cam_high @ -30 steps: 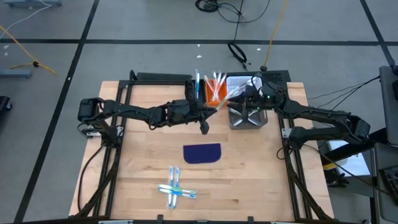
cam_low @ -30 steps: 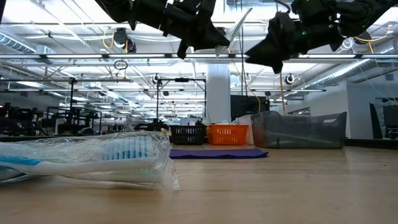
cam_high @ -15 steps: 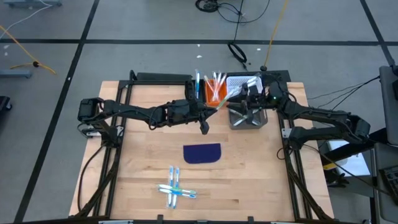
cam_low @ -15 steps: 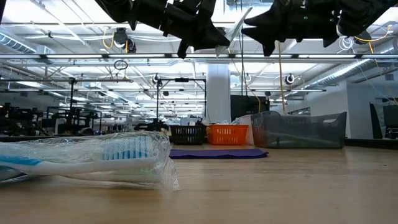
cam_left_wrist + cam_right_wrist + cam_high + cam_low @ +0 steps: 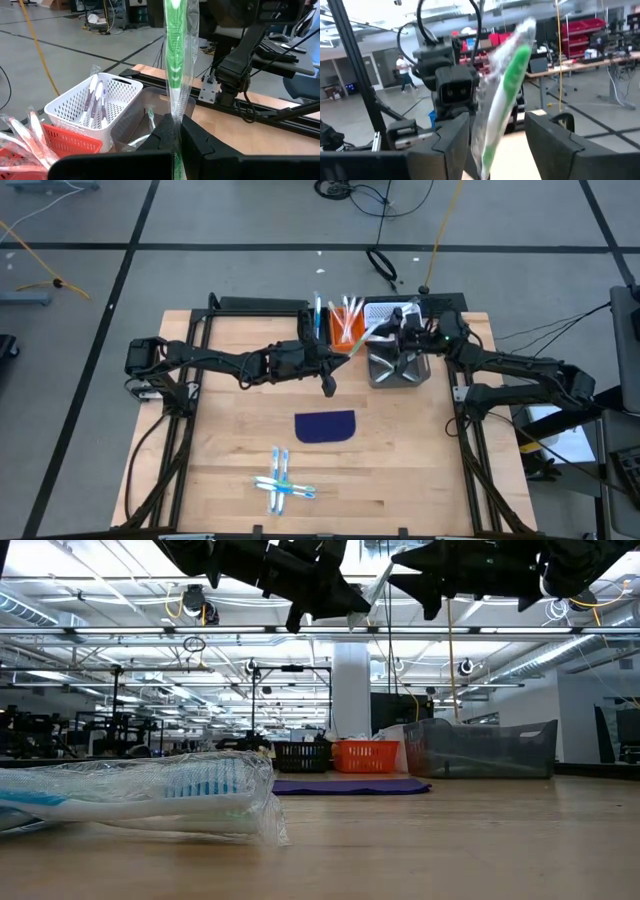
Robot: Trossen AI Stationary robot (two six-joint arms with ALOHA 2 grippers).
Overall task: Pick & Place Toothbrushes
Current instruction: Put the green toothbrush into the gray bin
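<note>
A green toothbrush (image 5: 175, 60) in a clear wrapper is in the air above the bins at the table's far edge. My left gripper (image 5: 345, 350), reaching in from the left, is shut on it. My right gripper (image 5: 497, 145) hovers over the grey bin (image 5: 400, 365), open. Its fingers stand on either side of the toothbrush's free end (image 5: 505, 85); I cannot tell whether they touch it. Several wrapped light-blue toothbrushes (image 5: 280, 480) lie on the wood near the front edge. My left gripper pinches the wrapped toothbrush between its two fingers at one end of the handle (image 5: 175, 112). The fingers come level from the table's left. The toothbrush sticks out past the fingertips toward my right gripper, slanting upward (image 5: 385, 580), clear of the bins.
A dark basket (image 5: 315, 320), an orange basket (image 5: 345, 320) and a white basket (image 5: 385, 310) holding toothbrushes stand in a row at the far edge, beside the grey bin. A dark blue mat (image 5: 325, 425) lies mid-table. Bare wood lies around it.
My right gripper has risen a little over the grey bin and tipped up from slightly below level to about level, so its fingers now sit around the free end of the green toothbrush. My left gripper and the toothbrush have stayed put.
</note>
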